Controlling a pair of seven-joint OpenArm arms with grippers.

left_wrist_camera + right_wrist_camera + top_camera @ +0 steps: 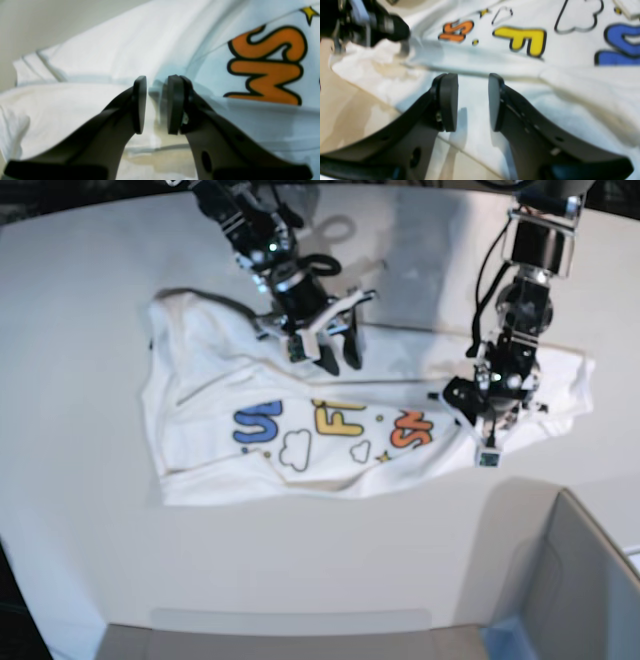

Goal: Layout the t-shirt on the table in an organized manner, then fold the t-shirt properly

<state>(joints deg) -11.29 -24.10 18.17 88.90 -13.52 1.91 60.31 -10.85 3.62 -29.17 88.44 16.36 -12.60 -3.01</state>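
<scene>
The t-shirt [330,425] lies print-up but rumpled on the white surface [80,310], one side bunched. The left hand [156,105] is low over cloth beside the orange letters [270,65], pads part-open with a gap; whether fabric sits between them I cannot tell. The right hand [473,102] hovers over the shirt's edge, jaws apart, nothing gripped. To spread it well, each hand should probably pinch a single layer at the edge and draw outward evenly, keeping the cloth low so it does not fold under
</scene>
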